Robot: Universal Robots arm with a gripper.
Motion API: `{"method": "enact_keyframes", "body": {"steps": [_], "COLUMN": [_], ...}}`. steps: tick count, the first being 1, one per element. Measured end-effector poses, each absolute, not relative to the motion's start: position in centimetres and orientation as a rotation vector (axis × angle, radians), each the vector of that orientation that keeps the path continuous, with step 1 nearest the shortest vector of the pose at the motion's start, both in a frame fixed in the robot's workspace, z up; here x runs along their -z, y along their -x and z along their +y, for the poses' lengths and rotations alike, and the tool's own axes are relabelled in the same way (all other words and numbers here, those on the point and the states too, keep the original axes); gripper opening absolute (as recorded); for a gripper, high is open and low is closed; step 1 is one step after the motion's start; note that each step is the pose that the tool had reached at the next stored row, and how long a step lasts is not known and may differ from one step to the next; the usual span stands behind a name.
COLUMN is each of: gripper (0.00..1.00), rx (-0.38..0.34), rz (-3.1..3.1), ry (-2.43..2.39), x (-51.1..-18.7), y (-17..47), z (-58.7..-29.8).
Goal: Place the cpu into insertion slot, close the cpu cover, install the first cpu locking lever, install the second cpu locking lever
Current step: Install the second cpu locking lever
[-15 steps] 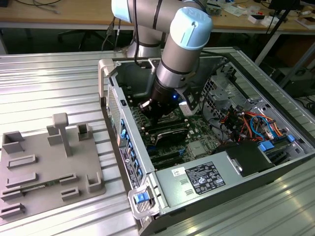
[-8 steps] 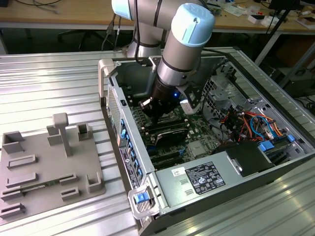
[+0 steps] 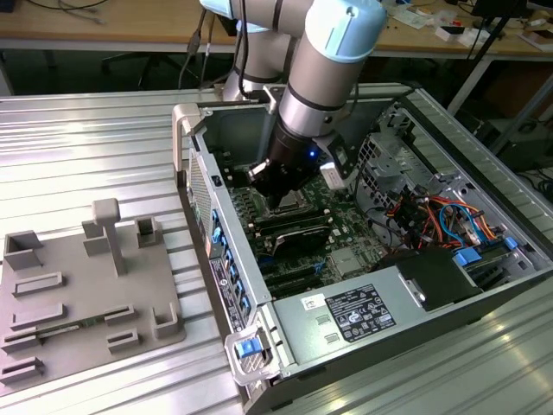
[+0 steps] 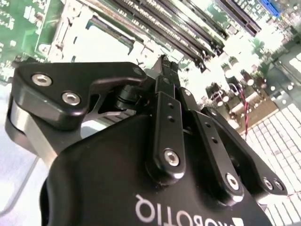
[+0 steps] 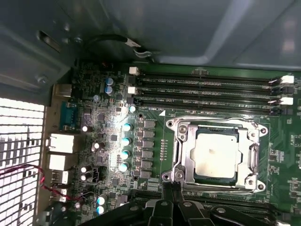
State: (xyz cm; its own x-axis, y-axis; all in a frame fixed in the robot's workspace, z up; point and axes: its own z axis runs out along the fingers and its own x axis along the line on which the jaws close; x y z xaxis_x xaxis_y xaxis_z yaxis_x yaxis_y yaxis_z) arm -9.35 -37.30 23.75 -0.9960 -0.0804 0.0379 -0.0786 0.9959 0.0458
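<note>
The claw [image 4: 162, 61] is squeezed shut, its two black fingers [image 4: 165, 108] pressed together with nothing between them. In the first wrist view the finger tips [image 5: 170, 188] sit right at the edge of the cpu cover [image 5: 181, 157], near one corner. The cover lies flat over the insertion slot [image 5: 251, 153]. The cpu [image 5: 215, 154] rests inside, its shiny top showing through the cover's big window. Long black memory slots [image 5: 207, 89] run next to the socket on the green circuit board [image 5: 155, 150]. In the exterior view the arm [image 3: 324, 78] reaches down into the open computer case [image 3: 259, 285], which lies on a ribbed metal table [image 3: 86, 156]. A gray tray [image 3: 78, 294] sits at the exterior view's left, well apart.
</note>
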Motion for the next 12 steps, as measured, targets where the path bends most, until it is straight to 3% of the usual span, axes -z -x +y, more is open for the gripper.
{"method": "enact_keyframes", "body": {"steps": [12], "gripper": [0.11], "rx": [0.069], "rz": [-3.102], "ry": [-0.124], "x": [-24.56], "y": [9.35], "z": [-36.39]}}
